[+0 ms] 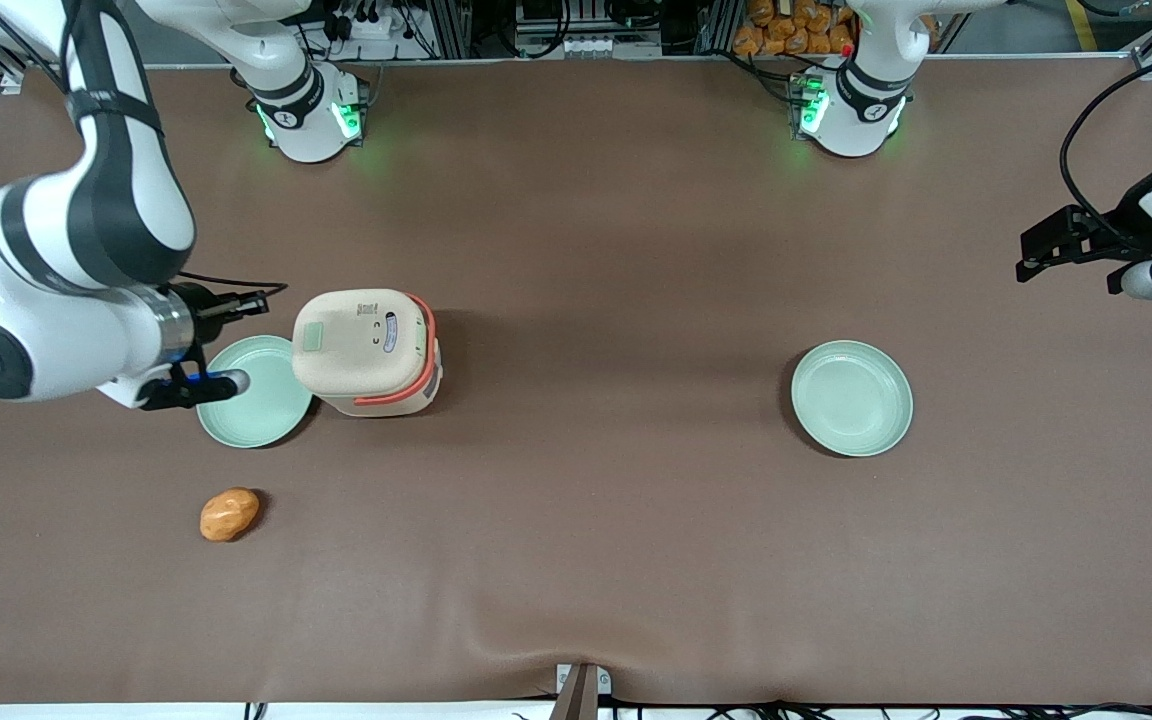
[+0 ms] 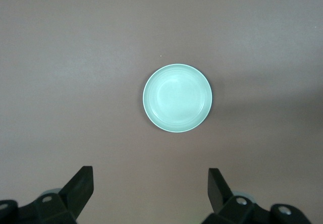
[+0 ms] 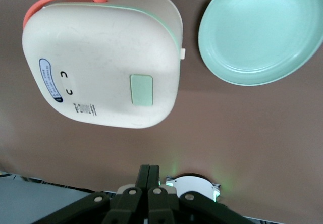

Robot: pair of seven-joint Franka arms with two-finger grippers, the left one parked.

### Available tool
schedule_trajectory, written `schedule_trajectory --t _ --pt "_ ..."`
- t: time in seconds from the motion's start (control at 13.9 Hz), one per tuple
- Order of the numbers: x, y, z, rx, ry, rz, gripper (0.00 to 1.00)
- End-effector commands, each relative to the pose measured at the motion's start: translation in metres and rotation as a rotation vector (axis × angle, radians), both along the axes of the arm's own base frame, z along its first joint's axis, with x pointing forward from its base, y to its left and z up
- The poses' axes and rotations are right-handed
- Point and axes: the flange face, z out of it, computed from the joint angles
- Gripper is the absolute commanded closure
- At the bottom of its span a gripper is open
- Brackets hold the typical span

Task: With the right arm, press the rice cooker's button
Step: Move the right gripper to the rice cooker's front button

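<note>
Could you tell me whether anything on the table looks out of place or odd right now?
Nothing stands out. The rice cooker stands upright with its lid closed, beside a pale green plate. A second plate lies toward the parked arm's end, and an orange lump lies nearer the front camera. The tool hangs shut above the first plate, beside the cooker.

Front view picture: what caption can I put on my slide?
Right arm's shut gripper hovers beside the rice cooker, above a green plate.
</note>
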Motion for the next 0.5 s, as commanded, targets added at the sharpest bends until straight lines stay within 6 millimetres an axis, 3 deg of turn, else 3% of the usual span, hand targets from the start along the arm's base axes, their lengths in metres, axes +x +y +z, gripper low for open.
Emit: schedule_trajectory --t 0.0,0.43 --pt "0.007 0.008 -0.028 0.014 0.037 -0.001 1.00" --pt "0.015 0.026 -0.070 0.009 0.044 0.015 1.00"
